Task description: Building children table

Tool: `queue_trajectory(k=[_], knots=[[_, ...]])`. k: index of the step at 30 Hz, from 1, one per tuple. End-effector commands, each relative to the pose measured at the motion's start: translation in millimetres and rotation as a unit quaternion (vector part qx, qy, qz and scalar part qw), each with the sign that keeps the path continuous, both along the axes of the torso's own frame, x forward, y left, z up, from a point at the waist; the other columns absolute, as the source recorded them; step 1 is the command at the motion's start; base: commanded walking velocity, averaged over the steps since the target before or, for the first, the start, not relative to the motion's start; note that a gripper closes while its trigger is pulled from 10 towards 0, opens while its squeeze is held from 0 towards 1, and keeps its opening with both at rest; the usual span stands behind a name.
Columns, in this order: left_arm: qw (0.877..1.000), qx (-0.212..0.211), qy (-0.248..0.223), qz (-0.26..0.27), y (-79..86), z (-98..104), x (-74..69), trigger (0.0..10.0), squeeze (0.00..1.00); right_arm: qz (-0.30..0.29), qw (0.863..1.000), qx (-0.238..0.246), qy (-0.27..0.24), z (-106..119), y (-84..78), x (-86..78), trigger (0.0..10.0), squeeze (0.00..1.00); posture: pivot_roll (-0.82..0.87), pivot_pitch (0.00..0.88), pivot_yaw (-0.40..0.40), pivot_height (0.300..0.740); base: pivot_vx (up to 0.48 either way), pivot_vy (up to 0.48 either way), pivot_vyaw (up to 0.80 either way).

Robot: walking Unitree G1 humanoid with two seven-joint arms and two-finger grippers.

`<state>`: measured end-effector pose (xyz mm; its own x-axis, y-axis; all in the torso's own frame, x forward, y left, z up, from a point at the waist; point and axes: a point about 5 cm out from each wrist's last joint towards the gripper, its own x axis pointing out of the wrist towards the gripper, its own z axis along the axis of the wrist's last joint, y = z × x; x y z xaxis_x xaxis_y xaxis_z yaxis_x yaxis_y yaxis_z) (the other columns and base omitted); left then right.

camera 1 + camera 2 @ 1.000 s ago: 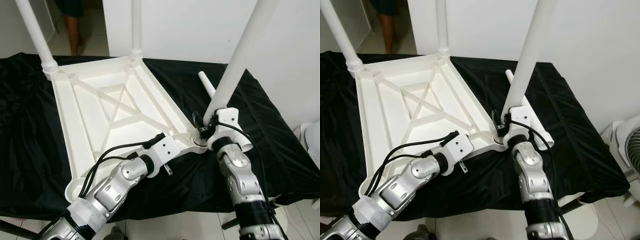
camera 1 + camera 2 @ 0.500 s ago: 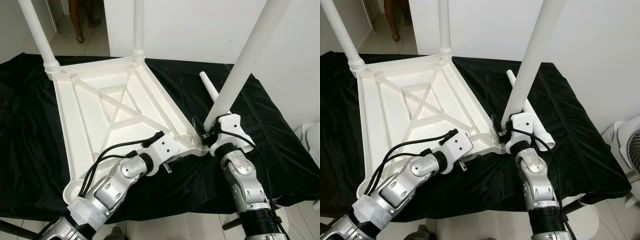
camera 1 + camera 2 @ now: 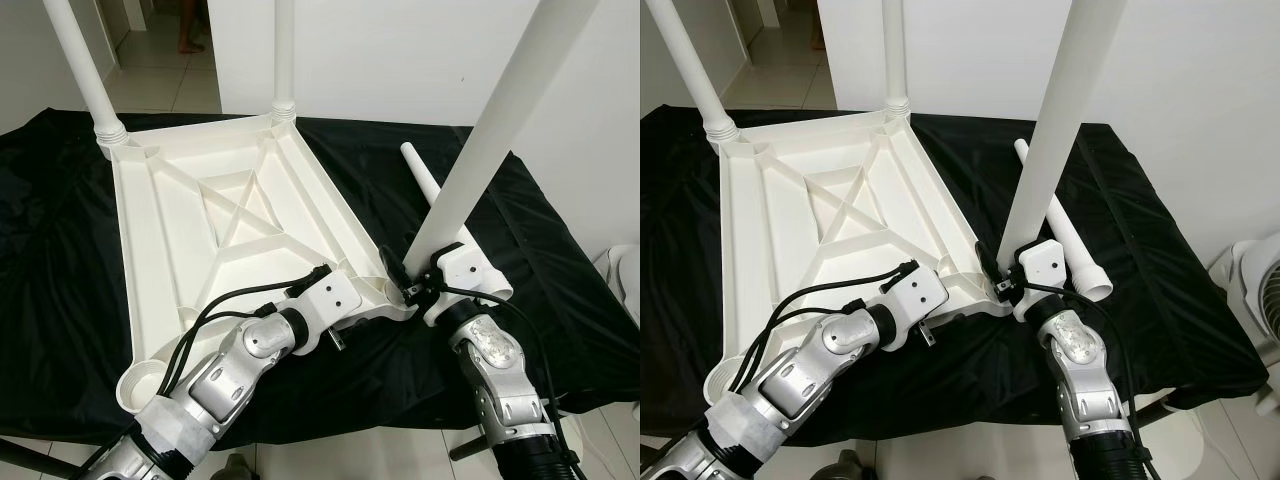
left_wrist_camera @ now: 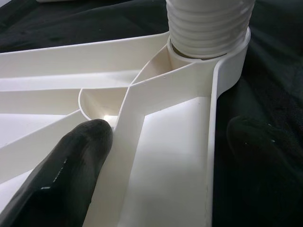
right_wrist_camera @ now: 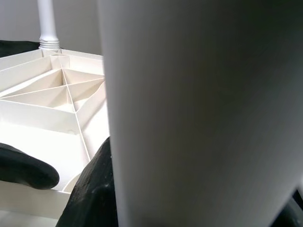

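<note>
At the tray's five-o'clock corner, the right gripper (image 3: 1002,284) clamps the leg (image 3: 1050,130) being threaded; the left gripper (image 4: 156,156), jaws parted, straddles the table underside (image 3: 200,230) rim. A tilted leg could cross-thread.

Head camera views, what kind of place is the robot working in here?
Probably a room in a home: a tiled floor runs through a doorway behind, a white wall stands close, and a fan sits beside the black-draped work surface.

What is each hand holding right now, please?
Left hand: open, straddling the tabletop's rim.
Right hand: shut on the table leg.
</note>
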<state>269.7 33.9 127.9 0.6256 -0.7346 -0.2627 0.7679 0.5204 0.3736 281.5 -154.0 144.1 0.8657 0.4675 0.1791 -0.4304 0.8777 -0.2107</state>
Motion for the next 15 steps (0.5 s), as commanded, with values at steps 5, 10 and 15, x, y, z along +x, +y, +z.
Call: queue_trajectory(k=[5, 10, 15], knots=[[1.0, 0.009, -0.003, 0.009, 5.7, 1.8, 1.2, 10.0, 0.0, 0.003, 0.998, -0.016, 0.057, -25.4, -5.4, -6.7, 10.0, 0.0, 0.11, 0.068, 0.002, 0.74, 0.0, 0.0, 0.0], [1.0, 0.009, -0.003, 0.008, 5.8, 3.4, 0.6, 10.0, 0.0, 0.005, 0.998, -0.011, 0.057, -25.6, -4.4, -6.5, 10.0, 0.0, 0.11, 0.077, 0.001, 0.74, 0.0, 0.0, 0.0], [1.0, 0.007, -0.003, 0.009, 5.8, 4.9, -0.2, 10.0, 0.0, 0.009, 0.998, -0.011, 0.055, -24.9, -3.7, -6.4, 10.0, 0.0, 0.1, 0.079, 0.001, 0.74, 0.0, 0.0, 0.0]])
